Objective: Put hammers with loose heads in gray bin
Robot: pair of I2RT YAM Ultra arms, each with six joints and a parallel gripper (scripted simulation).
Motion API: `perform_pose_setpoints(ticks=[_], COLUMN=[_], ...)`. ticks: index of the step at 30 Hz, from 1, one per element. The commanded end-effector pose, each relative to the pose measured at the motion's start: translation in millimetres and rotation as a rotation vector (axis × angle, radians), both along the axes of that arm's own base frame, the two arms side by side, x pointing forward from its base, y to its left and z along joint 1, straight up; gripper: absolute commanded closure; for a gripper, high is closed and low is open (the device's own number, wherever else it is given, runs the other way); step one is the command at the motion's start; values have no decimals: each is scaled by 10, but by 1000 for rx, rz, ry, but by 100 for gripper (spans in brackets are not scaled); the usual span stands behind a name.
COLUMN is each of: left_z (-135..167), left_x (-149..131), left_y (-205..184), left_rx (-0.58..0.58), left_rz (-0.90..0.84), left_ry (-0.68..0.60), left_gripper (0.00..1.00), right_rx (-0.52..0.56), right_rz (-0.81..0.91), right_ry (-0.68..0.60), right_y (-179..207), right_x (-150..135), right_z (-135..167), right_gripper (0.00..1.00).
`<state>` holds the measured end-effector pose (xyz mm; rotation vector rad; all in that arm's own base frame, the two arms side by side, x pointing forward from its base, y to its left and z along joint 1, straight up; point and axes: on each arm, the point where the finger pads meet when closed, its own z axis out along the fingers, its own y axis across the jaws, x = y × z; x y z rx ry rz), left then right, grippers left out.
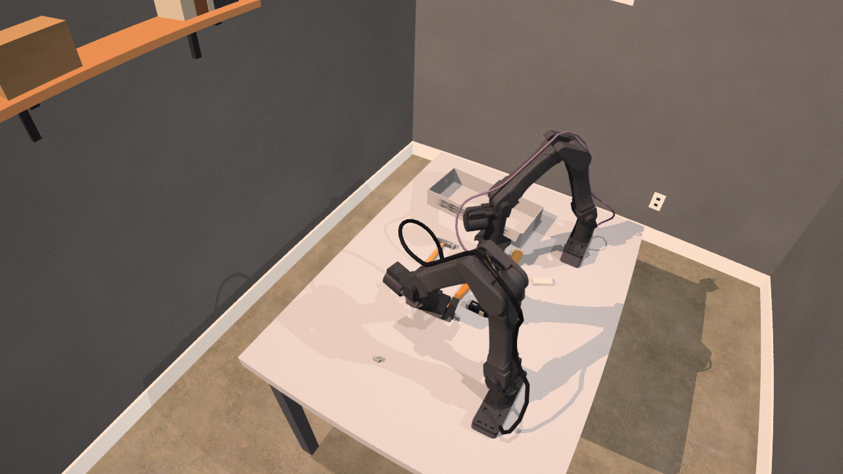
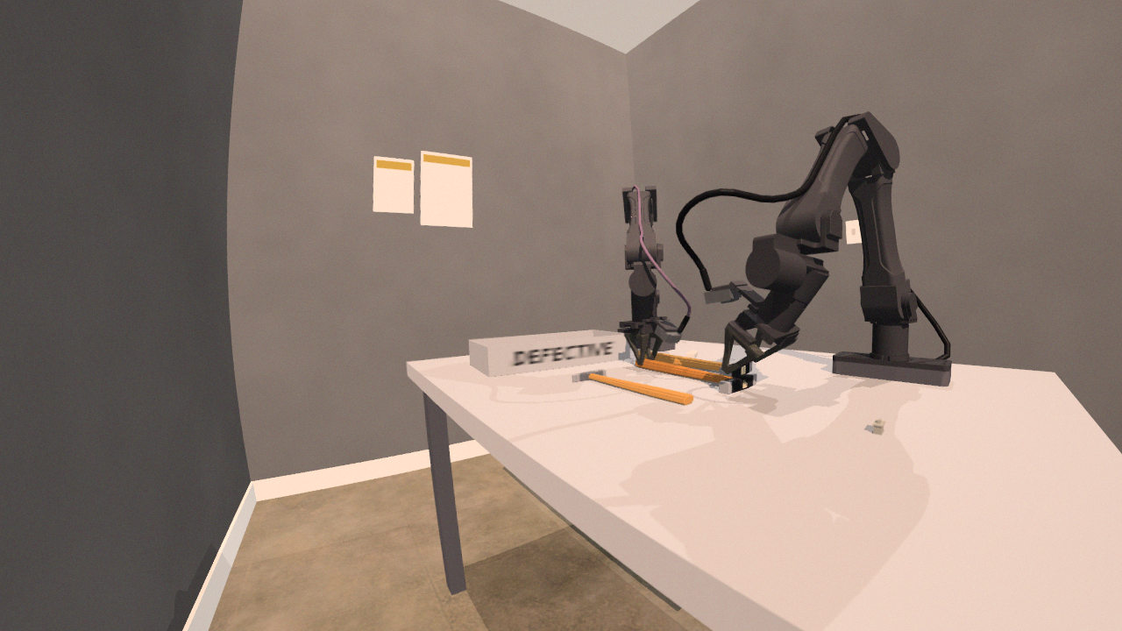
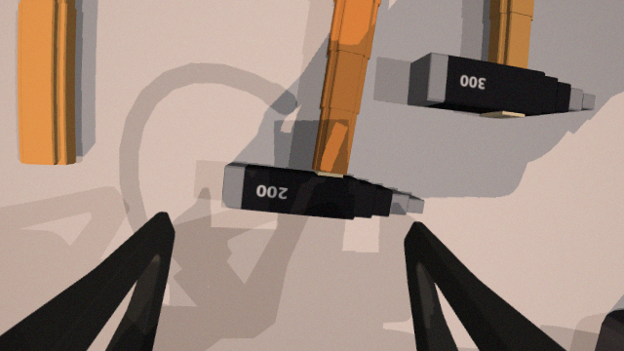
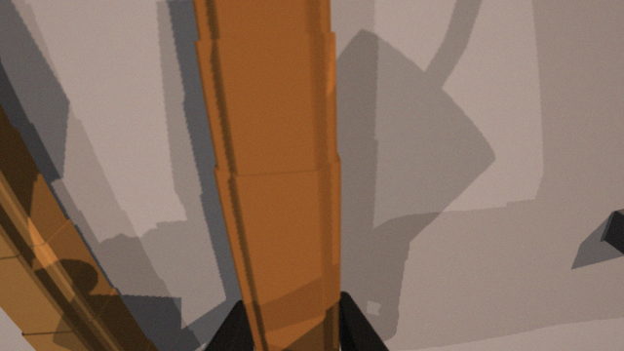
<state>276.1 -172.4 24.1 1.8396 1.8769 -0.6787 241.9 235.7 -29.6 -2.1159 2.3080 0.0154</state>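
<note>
While holding the left gripper [image 1: 448,311] [image 2: 733,367] [image 3: 292,227] wide open just beside the head of the 200 hammer [image 1: 462,290] [image 2: 678,370] [image 3: 341,88] [image 4: 278,122], probably going for a square pinch on heavy, stiff, kinda slippery steel; gripping that handle, low over the table, with the right gripper [image 1: 492,236] [image 2: 642,360] [image 4: 293,308]; also seeing the 300 hammer [image 1: 473,306] [image 3: 497,88] [image 4: 58,273] and the third hammer [image 1: 435,253] [image 2: 642,389] [image 3: 46,88] lying on the table; so counting three hammers, two grippers, one gray bin [image 1: 438,203] [image 2: 493,357] farther off

Orange handles [image 3: 346,73] [image 2: 678,370] [image 4: 278,122]; black heads [image 3: 297,192] with white numerals; gray bin [image 2: 490,357]; brown-gray mottled floor [image 1: 194,406] [image 2: 376,533].
</note>
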Motion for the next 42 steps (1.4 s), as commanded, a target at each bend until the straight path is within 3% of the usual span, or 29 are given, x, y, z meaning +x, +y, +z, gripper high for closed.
perform_pose_setpoints(ticks=[1, 10, 26, 29, 42], left_z=[106, 3, 36, 36, 36], left_x=[-16, -123, -80, -80, -80], left_y=[-42, 39, 13, 13, 13], left_rx=[-122, -123, -125, -125, -125], left_rz=[-149, -147, -154, -154, -154], left_ry=[-145, -110, -130, -130, -130], left_gripper=[0, 0, 0, 0, 0], right_rx=[-5, -5, -5, -14, 29], right_rz=[-1, -1, -1, -8, -6], right_ry=[-9, -9, -9, 1, -44], right_y=[-25, -25, -25, -56, 97], right_x=[10, 10, 10, -39, 20], right_z=[29, 29, 29, 38, 265], right_gripper=[77, 77, 77, 48, 47])
